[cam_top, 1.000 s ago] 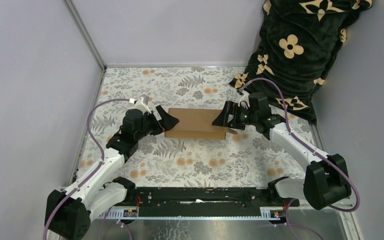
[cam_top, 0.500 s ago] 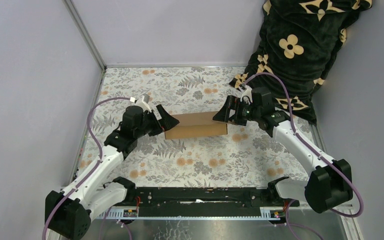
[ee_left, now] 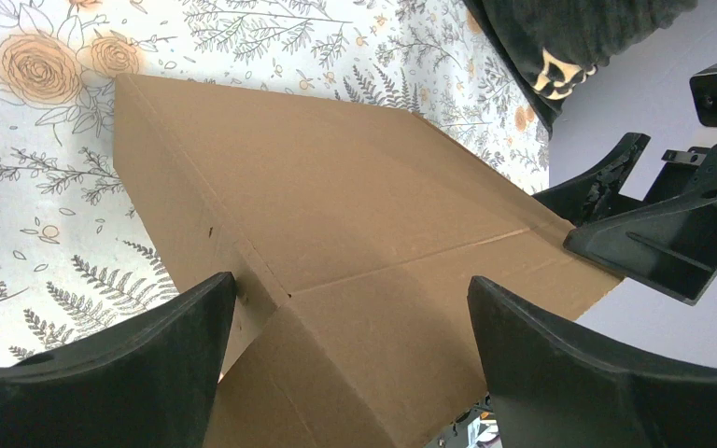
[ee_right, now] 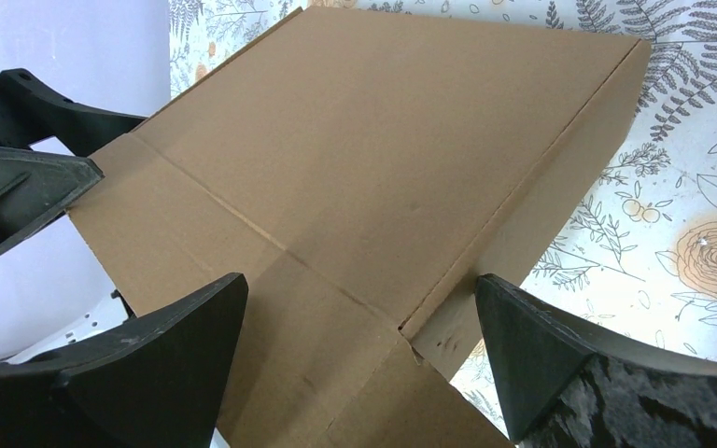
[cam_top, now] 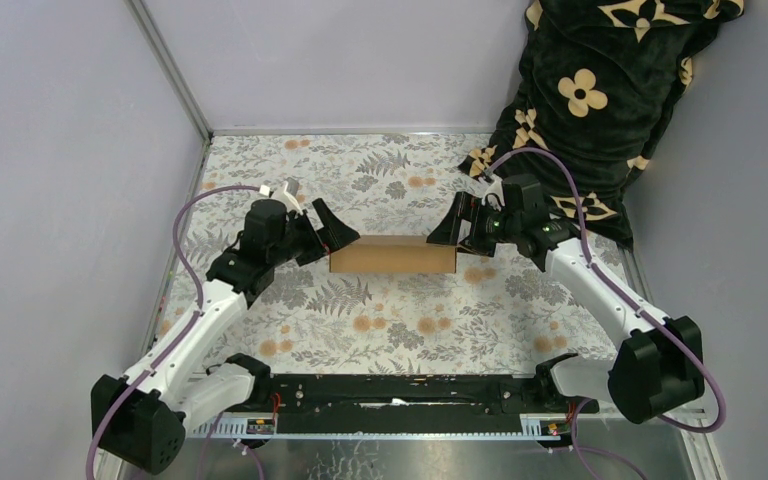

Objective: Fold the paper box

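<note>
Left gripper [cam_top: 328,236] is straddling the box [cam_top: 393,256] at its left end, jaws spread wide, not clamping. Box, between both grippers, is showing thinner than a second ago: probably a panel folding over. Right gripper [cam_top: 452,233] is mirroring this at the right end, equally spread.

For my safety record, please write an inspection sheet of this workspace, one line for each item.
Surface: floral cloth covers the table and lies flat.
Job's things: paper box, brown cardboard, mid-table between both arms.
Clutter: nothing seen.
Pincers: left pincer and right pincer are both open wide, one astride each end of the box; contact unclear.
Cables: left purple cable and right purple cable loop by their arms, clear of the box.
Surroundings: grey wall; black flower-patterned blanket at the far right corner.
</note>
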Robot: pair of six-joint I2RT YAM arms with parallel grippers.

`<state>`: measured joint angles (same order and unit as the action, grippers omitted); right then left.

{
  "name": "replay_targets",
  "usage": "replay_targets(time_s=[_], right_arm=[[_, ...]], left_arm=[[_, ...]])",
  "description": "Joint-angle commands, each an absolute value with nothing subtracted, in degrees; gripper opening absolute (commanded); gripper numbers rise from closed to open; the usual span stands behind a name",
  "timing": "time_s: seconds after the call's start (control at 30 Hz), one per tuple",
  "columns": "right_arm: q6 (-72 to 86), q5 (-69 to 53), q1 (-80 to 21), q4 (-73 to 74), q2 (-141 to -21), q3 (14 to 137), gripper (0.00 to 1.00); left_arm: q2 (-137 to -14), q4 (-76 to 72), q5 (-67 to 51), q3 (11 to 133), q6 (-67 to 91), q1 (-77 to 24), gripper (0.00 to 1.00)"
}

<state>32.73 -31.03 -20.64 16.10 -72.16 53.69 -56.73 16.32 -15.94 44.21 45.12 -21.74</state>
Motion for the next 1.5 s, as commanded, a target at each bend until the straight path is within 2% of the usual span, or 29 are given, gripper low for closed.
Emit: replay_targets(time_s=[0.0,0.43,0.9,1.47], right_arm=[[36.88,-40.09,-22.05,12.94,-72.63,58.35,1.0],[36.65,-40.92,-21.98,15.79,-76.71,62.29,1.0],[37.05,-41.65,-21.97,17.3,-78.43,65.77,1.0],[37.93,-44.04,-20.76,18.92,-82.87,69.77,1.0]], left_arm=[[-57.52,14.29,-24.63,46.94,48.68,-22.76,0.99],[-60.36,12.61,-26.22,47.46,51.26,-21.25,0.98],[-63.08,15.87,-27.51,54.52,50.89,-19.39,0.98],[-65.09,15.83,-29.71,53.4,54.36,-16.63,0.98]])
